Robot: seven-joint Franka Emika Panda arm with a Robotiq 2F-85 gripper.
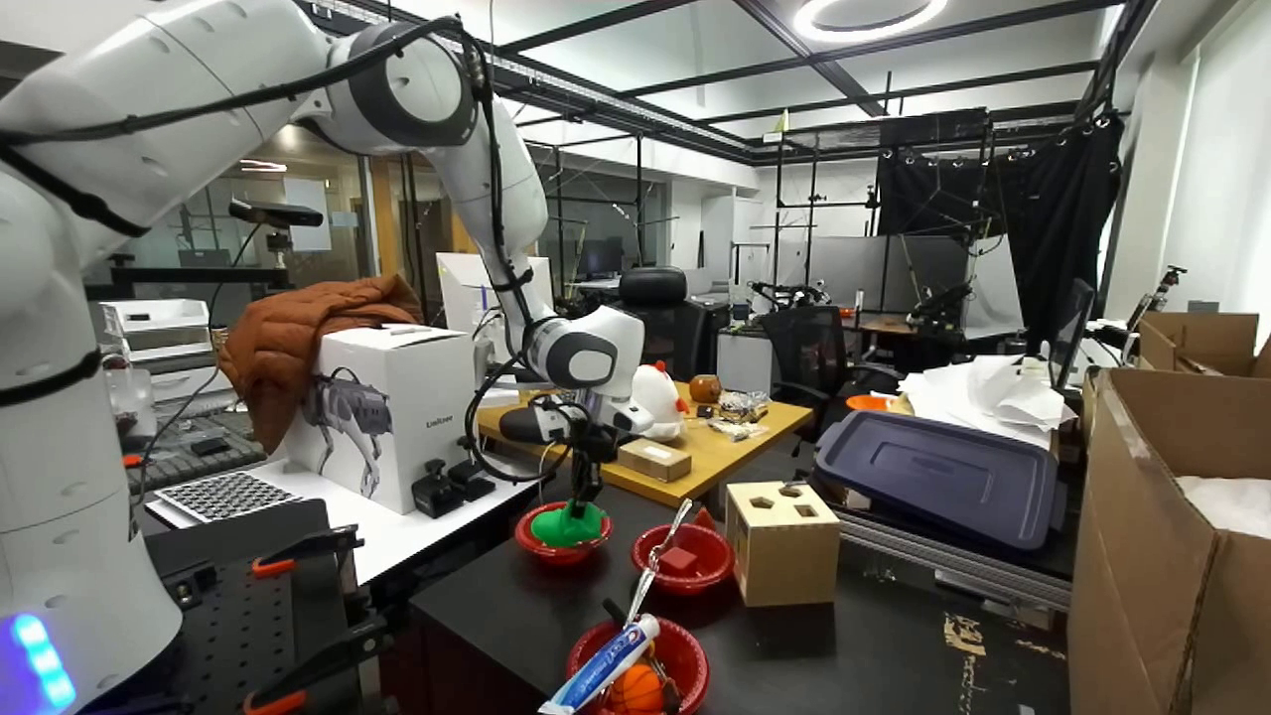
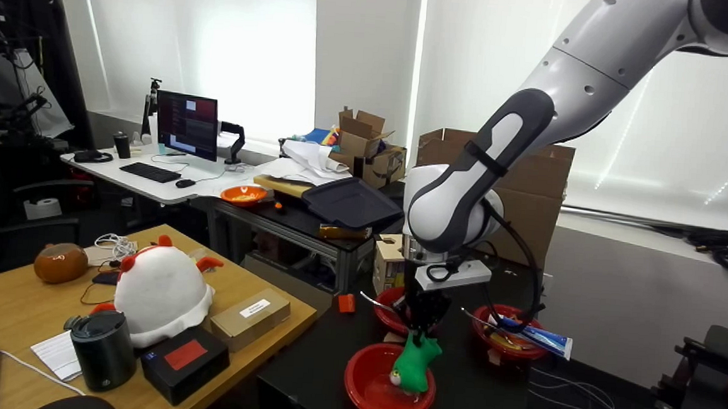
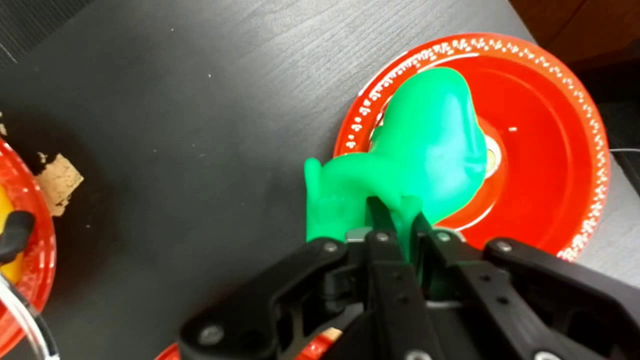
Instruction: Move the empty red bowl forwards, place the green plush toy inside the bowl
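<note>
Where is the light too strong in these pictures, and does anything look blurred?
Wrist view: pale glare on the green plush toy, white glints along the rim of the red bowl, and the gripper looks slightly soft. In an exterior view, the ring lamp is burnt out to white. In an exterior view, the window blind glows nearly white.

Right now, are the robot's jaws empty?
No, the wrist view shows the jaws closed on part of the green toy.
</note>
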